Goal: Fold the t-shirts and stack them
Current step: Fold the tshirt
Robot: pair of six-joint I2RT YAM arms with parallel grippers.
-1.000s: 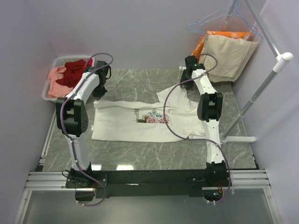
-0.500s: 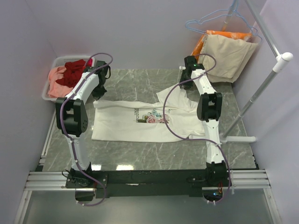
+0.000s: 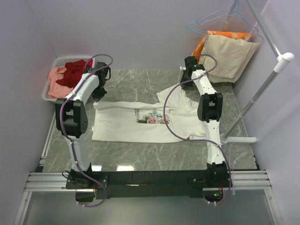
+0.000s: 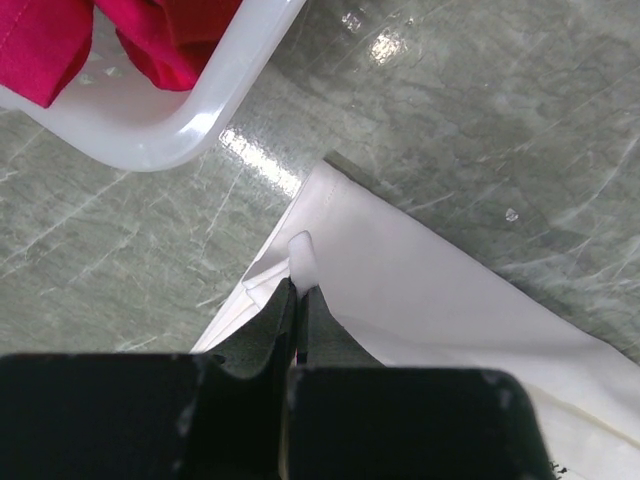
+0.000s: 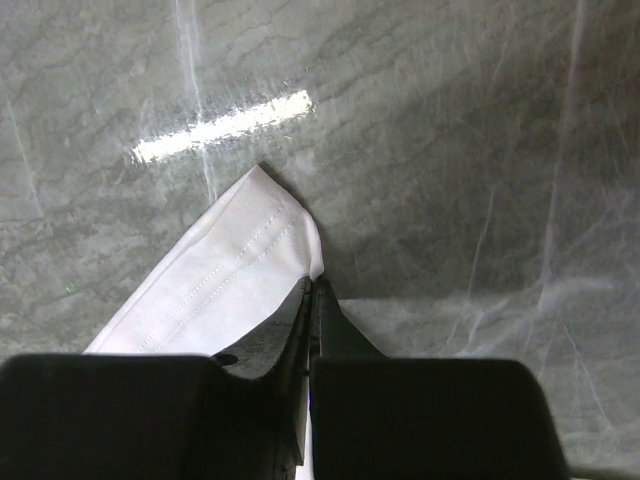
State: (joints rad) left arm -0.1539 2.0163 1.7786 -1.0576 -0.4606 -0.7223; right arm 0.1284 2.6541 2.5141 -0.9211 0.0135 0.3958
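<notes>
White t-shirt (image 3: pixel 136 129) lies flat mid-surface (image 3: pixel 140 84), print up, hem toward the left edge. Left tool (image 4: pixel 297 298) is pressed together on the far-left hem corner. Right tool (image 5: pixel 312 292) pinches the far sleeve tip. My read: lift both together, keep the far edge taut, and carry it toward the near edge for an even fold. Basket (image 3: pixel 46 93) holding red tee (image 3: pixel 75 69) and salmon tee (image 3: pixel 55 86) sits just beside the left tool, a likely snag. Beige cloth (image 3: pixel 229 56) hangs beyond the far-right corner, close beside the right arm.
</notes>
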